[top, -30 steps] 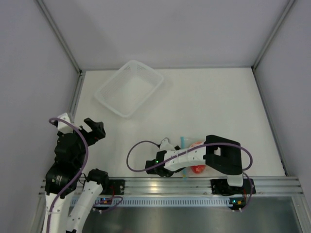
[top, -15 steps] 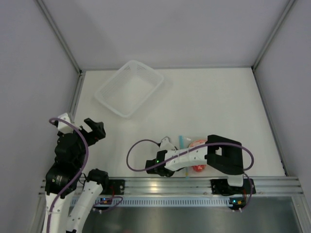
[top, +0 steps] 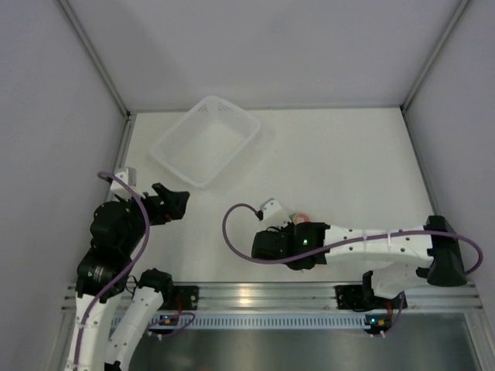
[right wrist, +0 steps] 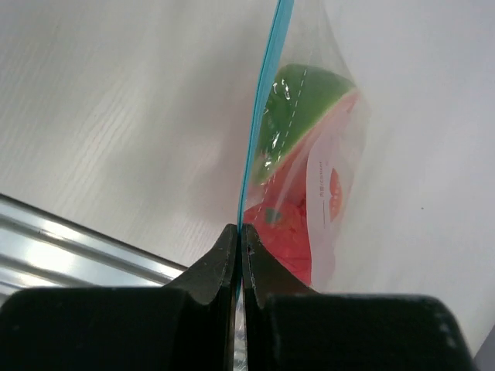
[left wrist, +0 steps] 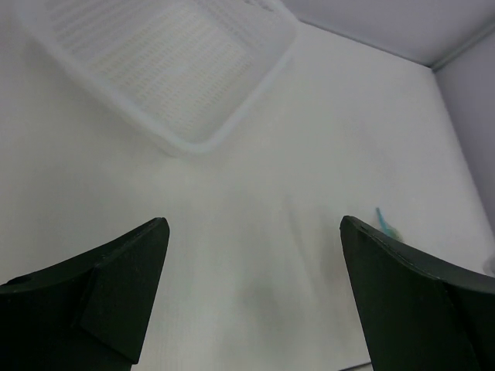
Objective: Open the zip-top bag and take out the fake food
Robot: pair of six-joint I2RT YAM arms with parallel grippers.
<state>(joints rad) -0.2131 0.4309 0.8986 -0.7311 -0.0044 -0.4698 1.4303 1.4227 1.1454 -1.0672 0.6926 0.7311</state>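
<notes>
My right gripper [right wrist: 240, 229] is shut on the light blue zip strip [right wrist: 267, 100] of the clear zip-top bag [right wrist: 340, 154], which stands up from the jaws. Inside the bag I see the red-and-green watermelon wedge [right wrist: 298, 97] and a red piece [right wrist: 282, 232] below it; the orange-peach fruit does not show. In the top view the right gripper [top: 288, 229] sits near the table's front middle and covers most of the bag; only a red bit of fake food [top: 304, 219] shows. My left gripper [top: 175, 204] is open and empty at the left [left wrist: 254, 226].
A white mesh-sided basket [top: 164, 157] stands at the back left, and also shows in the left wrist view [left wrist: 193, 143]. An aluminium rail [top: 247, 294] runs along the table's near edge, close to the bag. Grey walls enclose the table.
My right arm has stretched out, its elbow swinging far right, and the bag is now mostly hidden under the gripper. My left gripper has moved a little to the right.
</notes>
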